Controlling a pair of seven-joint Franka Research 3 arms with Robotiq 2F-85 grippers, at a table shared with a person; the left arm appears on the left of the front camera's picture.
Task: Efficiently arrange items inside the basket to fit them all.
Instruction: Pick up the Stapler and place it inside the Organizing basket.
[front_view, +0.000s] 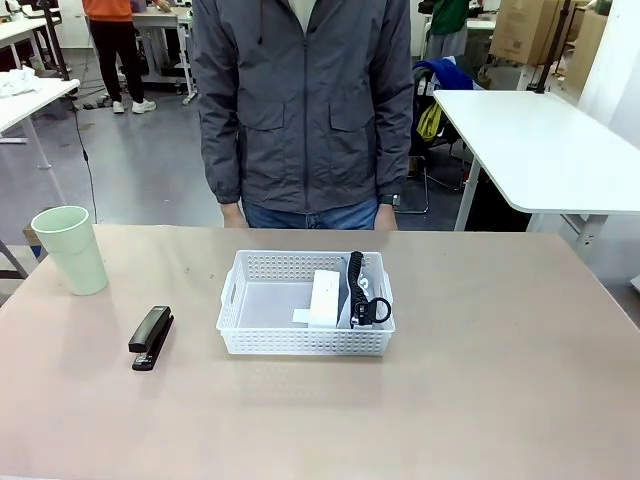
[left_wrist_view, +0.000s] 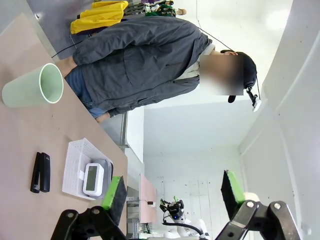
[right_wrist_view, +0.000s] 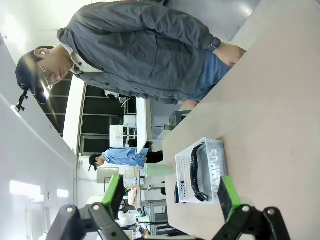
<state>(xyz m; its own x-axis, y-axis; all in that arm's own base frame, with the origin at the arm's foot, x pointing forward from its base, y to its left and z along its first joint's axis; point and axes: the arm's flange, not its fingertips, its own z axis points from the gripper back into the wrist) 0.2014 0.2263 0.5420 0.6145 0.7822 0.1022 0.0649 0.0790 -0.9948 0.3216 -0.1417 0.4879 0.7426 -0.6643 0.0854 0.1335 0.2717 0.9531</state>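
Note:
The white lattice basket (front_view: 300, 345) sits mid-table. Inside it a white flat box (front_view: 325, 297) lies to the right of centre, and the grey pouch (front_view: 353, 300) stands on edge against the right wall, its black strap (front_view: 357, 272) on top. A black stapler (front_view: 151, 338) lies on the table left of the basket. The pale green cup (front_view: 70, 249) stands upright at the far left. My left gripper (left_wrist_view: 172, 195) is open and held in the air, looking at the cup (left_wrist_view: 30, 87), stapler (left_wrist_view: 40, 172) and basket (left_wrist_view: 74, 165). My right gripper (right_wrist_view: 170, 197) is open too, well back from the basket (right_wrist_view: 216, 160).
A person in a grey jacket (front_view: 305, 100) stands at the far edge, hands (front_view: 232, 214) resting by the table rim. The tan tabletop (front_view: 500, 340) has free room right of the basket and along the front. Another white table (front_view: 540, 150) stands behind on the right.

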